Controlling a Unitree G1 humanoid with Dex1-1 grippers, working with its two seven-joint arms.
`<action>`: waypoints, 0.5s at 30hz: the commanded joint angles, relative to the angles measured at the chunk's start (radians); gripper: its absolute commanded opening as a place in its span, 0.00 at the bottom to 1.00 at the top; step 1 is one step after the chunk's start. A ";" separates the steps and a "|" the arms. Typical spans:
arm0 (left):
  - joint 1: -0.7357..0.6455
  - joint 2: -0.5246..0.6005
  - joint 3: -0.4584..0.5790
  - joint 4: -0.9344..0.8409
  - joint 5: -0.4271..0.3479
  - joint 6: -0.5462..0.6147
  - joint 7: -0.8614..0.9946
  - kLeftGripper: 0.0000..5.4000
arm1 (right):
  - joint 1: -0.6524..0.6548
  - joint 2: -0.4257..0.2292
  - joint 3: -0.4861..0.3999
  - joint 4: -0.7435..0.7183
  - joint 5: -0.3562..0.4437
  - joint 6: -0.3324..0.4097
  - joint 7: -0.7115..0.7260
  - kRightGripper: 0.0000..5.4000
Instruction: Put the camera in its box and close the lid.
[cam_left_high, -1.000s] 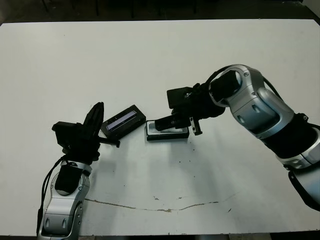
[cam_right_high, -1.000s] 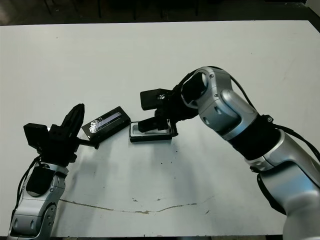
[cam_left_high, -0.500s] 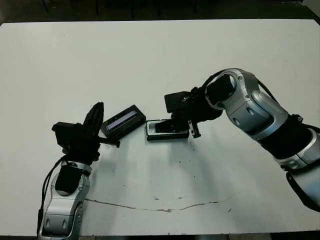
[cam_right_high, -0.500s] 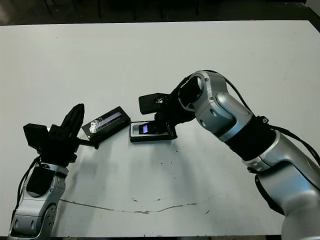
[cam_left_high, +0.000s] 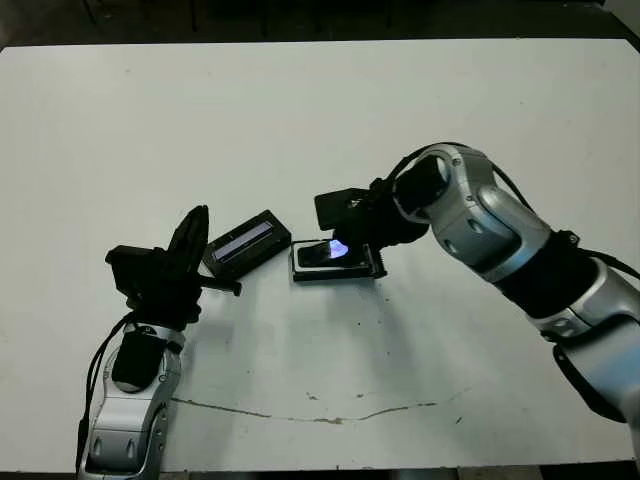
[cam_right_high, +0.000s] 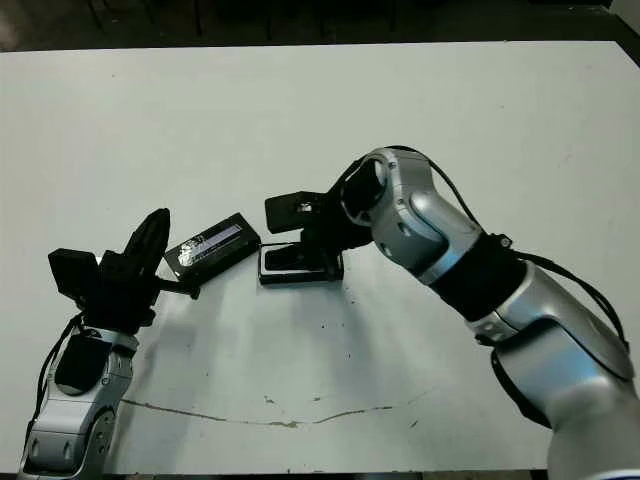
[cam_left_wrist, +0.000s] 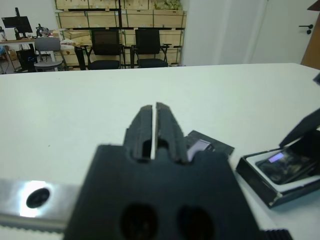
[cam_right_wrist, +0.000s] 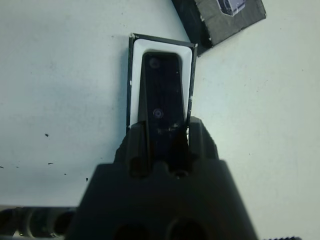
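Right gripper (cam_right_wrist: 161, 131): the two black fingers (cam_right_wrist: 196, 140) stand either side of one end of the camera (cam_right_wrist: 161, 92), a narrow gap between them that the camera's width fills. Whether they press on it cannot be told. The camera lies flat in the box (cam_left_high: 335, 270), long axis along the box's long axis, with white lining showing around it on three sides in the right wrist view. In the left eye view part of its screen glows blue-purple just below the gripper body. The box sits flat on the white table (cam_left_high: 330, 130), near the middle.

Right arm (cam_left_high: 500, 235): silver and black, reaching in from the right edge, the wrist bent down over the box.

Lid (cam_left_high: 246, 242): flat on the table just beside the box on the robot's left, turned at an angle to it, pale purple strip facing up. Its near corner is very close to the box's corner; contact cannot be told from the head views.

Left gripper (cam_left_wrist: 154, 127): fingers (cam_left_wrist: 167, 131) pressed together with only a hairline slit between them, nothing held. In the head views it is raised off the table, tips pointing up and away, just beside the lid's left end and apart from it.

Left arm (cam_left_high: 130, 400): rises from the lower left edge.

Table surface: a thin dark crack-like line (cam_left_high: 300, 412) runs along the near part, plus a few small dark specks.
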 joint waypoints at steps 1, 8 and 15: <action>0.020 0.000 -0.003 0.014 0.015 0.009 0.010 0.00 | 0.002 0.039 0.030 0.016 0.008 -0.005 0.011 0.12; 0.019 -0.002 0.001 0.022 0.004 0.001 0.006 0.00 | 0.007 0.048 0.025 0.033 0.016 -0.018 0.019 0.12; 0.015 -0.007 -0.002 0.024 0.009 0.004 0.013 0.00 | -0.010 0.033 0.018 0.030 0.031 -0.028 0.060 0.12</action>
